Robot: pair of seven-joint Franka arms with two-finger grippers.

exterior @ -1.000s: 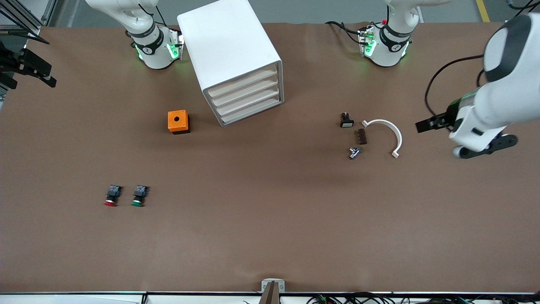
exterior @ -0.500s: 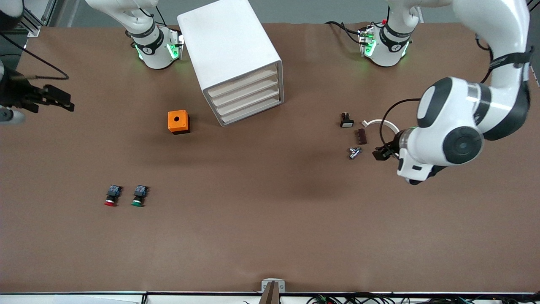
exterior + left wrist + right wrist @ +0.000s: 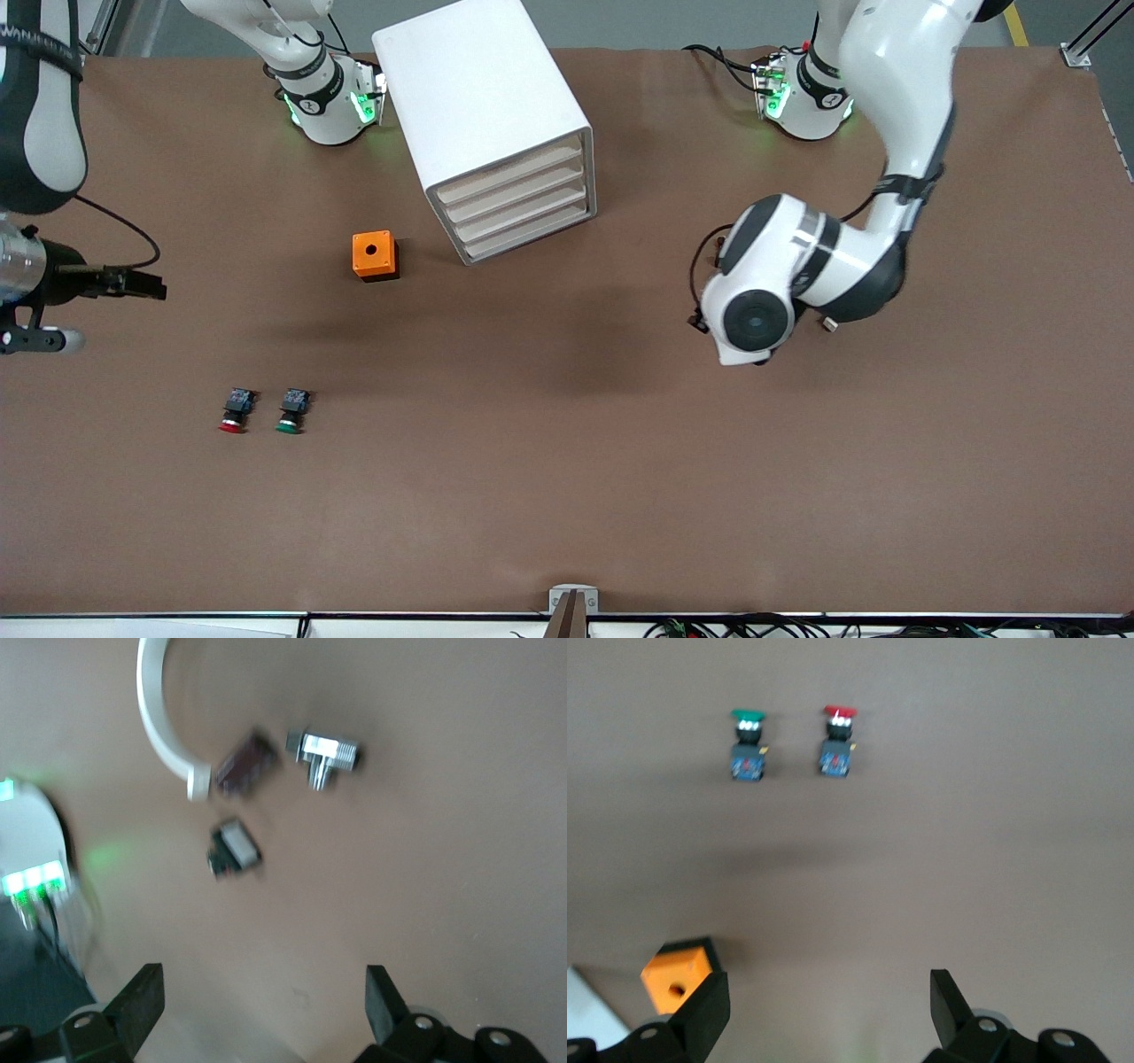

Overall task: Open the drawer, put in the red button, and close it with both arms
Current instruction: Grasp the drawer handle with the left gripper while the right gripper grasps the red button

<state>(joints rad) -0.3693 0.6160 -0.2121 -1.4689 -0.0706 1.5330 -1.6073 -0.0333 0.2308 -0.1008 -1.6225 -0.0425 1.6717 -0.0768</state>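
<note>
The white cabinet (image 3: 483,97) stands between the arms' bases, with several alike beige-fronted drawers (image 3: 516,202), all shut. The red button (image 3: 234,413) lies on the table beside the green button (image 3: 291,412), toward the right arm's end. Both show in the right wrist view: red button (image 3: 837,742), green button (image 3: 748,746). My right gripper (image 3: 142,286) is open and empty in the air at the right arm's end of the table; its own view (image 3: 828,1005) shows its jaws wide apart. My left gripper (image 3: 263,1005) is open and empty over bare table beside the small parts, hidden in the front view under its wrist (image 3: 760,306).
An orange box with a hole (image 3: 374,255) sits near the cabinet and also shows in the right wrist view (image 3: 675,974). Under the left arm lie a white curved piece (image 3: 158,722), a brown part (image 3: 246,768), a metal fitting (image 3: 326,753) and a black switch (image 3: 235,849).
The left arm has swung from its end of the table toward the middle and now covers the small parts. The right gripper has moved in from the table edge, nearer to the buttons.
</note>
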